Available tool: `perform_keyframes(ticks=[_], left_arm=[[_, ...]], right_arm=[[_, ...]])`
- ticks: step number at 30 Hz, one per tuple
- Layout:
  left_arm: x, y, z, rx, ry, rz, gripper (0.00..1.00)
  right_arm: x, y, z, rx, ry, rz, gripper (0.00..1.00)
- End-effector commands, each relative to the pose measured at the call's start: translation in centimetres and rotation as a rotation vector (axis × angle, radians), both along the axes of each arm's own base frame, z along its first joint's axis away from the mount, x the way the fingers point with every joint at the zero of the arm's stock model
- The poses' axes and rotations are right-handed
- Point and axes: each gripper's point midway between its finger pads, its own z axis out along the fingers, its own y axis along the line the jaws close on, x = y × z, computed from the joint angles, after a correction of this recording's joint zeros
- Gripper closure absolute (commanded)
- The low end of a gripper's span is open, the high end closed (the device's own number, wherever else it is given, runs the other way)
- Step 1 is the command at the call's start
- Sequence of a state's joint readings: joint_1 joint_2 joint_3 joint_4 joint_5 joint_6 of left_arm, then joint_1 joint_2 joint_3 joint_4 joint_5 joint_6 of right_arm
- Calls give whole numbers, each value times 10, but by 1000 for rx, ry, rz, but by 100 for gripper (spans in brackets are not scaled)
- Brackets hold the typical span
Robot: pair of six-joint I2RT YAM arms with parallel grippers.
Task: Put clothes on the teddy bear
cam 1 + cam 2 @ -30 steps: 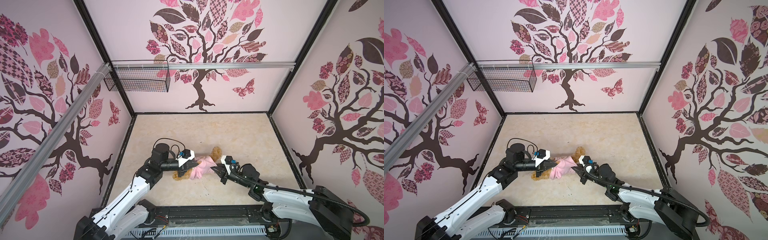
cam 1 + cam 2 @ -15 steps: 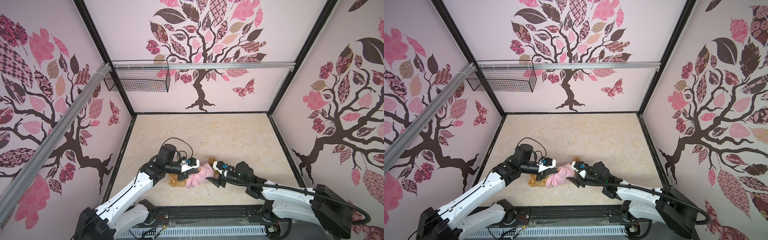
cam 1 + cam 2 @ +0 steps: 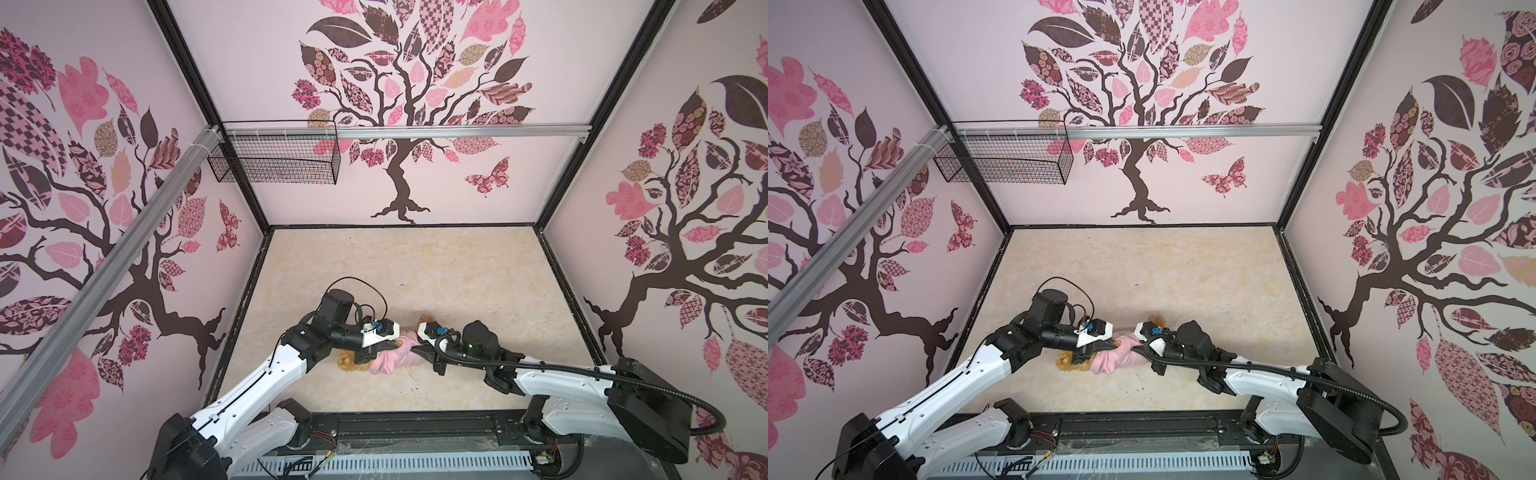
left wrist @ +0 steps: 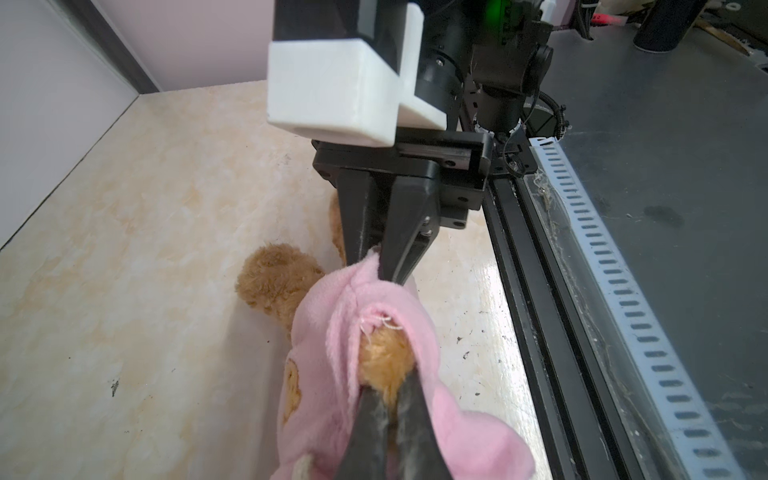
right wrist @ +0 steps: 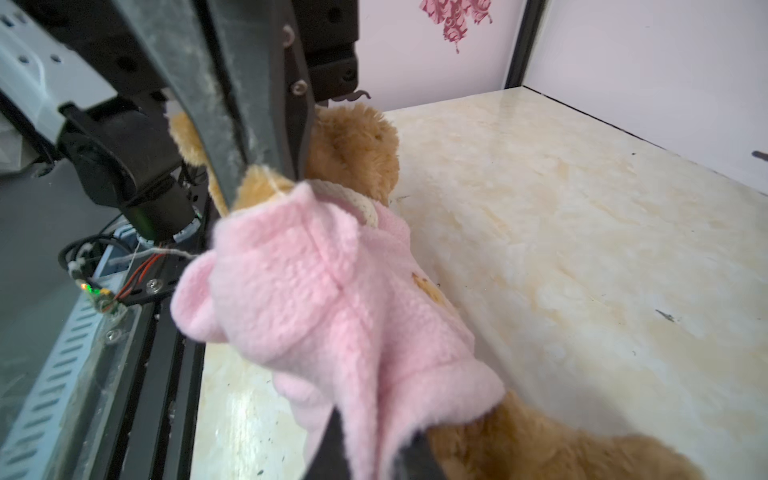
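The teddy bear [image 3: 347, 362] lies on the beige table near its front edge, in both top views, with a pink shirt [image 3: 390, 360] bunched round its body. My left gripper [image 4: 388, 411] is shut on a tuft of golden fur [image 4: 386, 353] poking out of an opening in the shirt [image 4: 457, 436]. Facing it from the other side, my right gripper [image 5: 374, 453] is shut on the pink shirt's hem [image 5: 311, 291]. The bear's head [image 5: 357, 149] shows behind the left gripper's fingers [image 5: 266, 124]. A brown limb [image 5: 540, 449] sticks out below the shirt. The bear's face is hidden.
A black wire basket [image 3: 274, 156] hangs on the aluminium rail at the back left. The black frame rail and slotted cable duct [image 3: 415, 461] run along the table's front edge just in front of the bear. Bare beige tabletop [image 3: 415, 266] stretches to the back wall.
Both grippers and the bear have moved toward the table's front edge. The right gripper has shifted left and now pinches the shirt's hem. The left gripper has kept its hold.
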State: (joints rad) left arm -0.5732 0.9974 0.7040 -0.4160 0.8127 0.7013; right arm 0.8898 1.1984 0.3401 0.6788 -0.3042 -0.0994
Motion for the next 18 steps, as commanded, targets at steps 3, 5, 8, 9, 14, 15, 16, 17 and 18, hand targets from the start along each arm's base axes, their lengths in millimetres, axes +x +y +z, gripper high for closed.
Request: perform_keyframes(ticks=[3,5,8,9,14,15,16,17,18], left_arm=[[1,-1,69,-287,-2,-5,100],[4,1,79,-342,7,15,100],[7,2,86,-393,38,38,100],[8,3,87,-404,47,48,100],[17,8,83,-414,69,114,100],[19,10,82,-414,74,134,100],[23,12,80,-414,83,162,100],[26,13,79,-416,90,185,100],[28,15,76,-415,96,207,100]], right_arm=[[37,-37,-10,59,110,-263,100],[42,-50,-20,72,154,-321,100],[44,-61,-29,74,186,-371,100],[44,-63,-31,76,200,-383,100],[50,-69,-34,85,222,-443,100],[52,-72,-35,84,222,-459,100],[54,-75,-34,89,227,-476,100],[56,-77,-33,95,230,-488,100],[58,-79,-32,97,233,-499,100]])
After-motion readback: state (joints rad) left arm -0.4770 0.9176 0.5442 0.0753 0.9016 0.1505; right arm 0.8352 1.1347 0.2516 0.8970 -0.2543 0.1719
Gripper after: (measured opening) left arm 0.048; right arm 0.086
